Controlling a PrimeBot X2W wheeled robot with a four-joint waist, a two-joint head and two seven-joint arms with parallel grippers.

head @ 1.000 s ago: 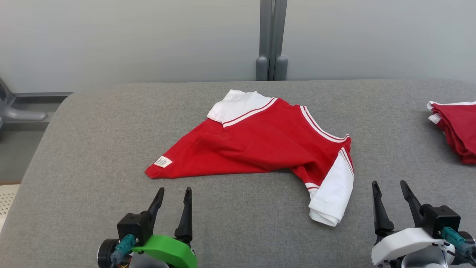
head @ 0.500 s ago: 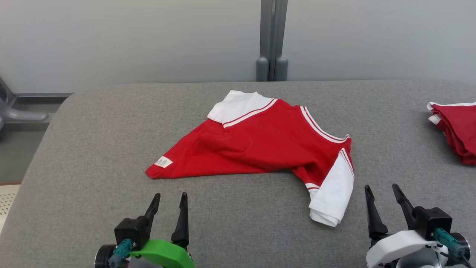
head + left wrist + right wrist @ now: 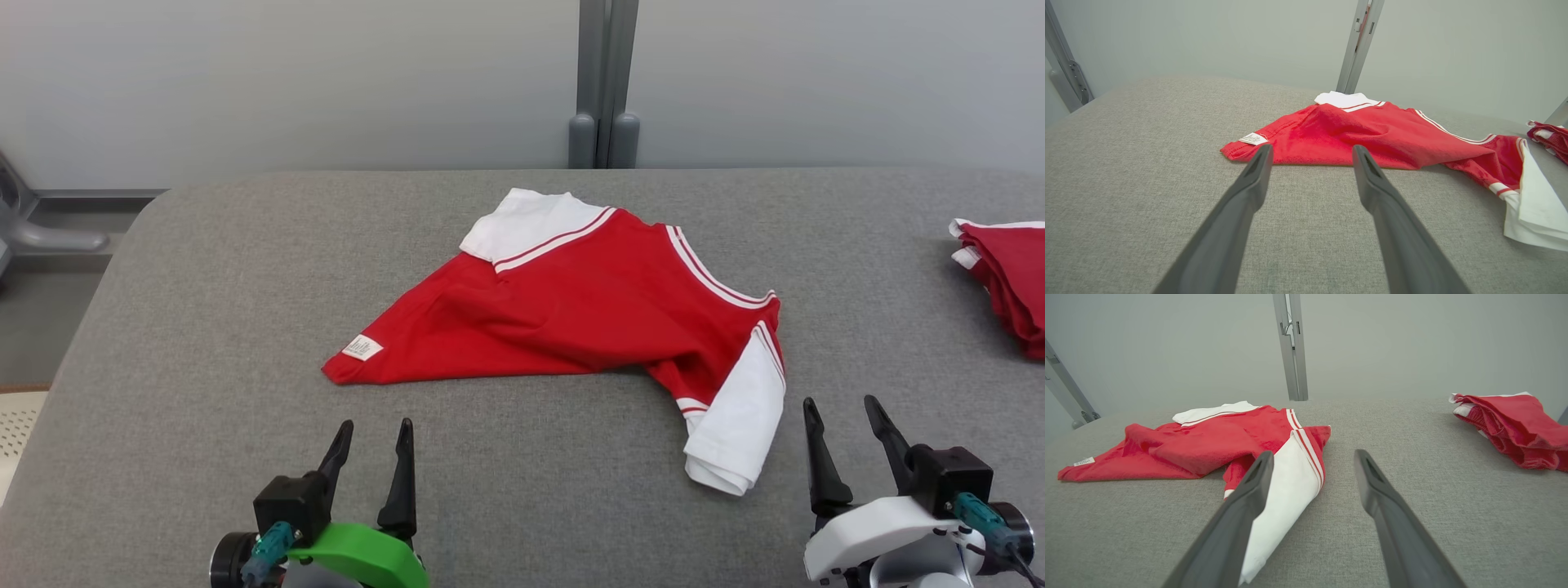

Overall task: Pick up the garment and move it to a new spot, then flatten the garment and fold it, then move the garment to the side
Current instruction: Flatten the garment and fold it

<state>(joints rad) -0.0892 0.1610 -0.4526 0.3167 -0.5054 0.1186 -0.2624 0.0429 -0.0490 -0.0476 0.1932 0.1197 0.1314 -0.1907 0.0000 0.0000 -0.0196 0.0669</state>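
The red T-shirt (image 3: 571,318) lies rumpled in the middle of the grey fabric-covered table (image 3: 204,327), in front of both grippers and touching neither. The left gripper (image 3: 375,425) hovers over the near part of the table with its two dark fingers spread apart and nothing between them. In the left wrist view the red hem edge lies just beyond the fingertips, and the small white hem label (image 3: 362,348) is a little to the left of the left finger's tip. The right gripper (image 3: 840,402) also has its fingers apart and holds nothing. The near white sleeve (image 3: 739,425) lies just beside it, on its left. In the right wrist view this sleeve is partly hidden behind the left-hand finger, and bare grey fabric shows in the gap between the fingers. The far white sleeve (image 3: 526,224) points to the back of the table. The shirt's body has a raised fold across it, so it is not flat.

A bundle of other red-and-white clothes (image 3: 1008,278) rests at the right edge of the table, well apart from the shirt. Behind the table stands a plain pale wall (image 3: 286,82) with a grey metal post (image 3: 604,82).
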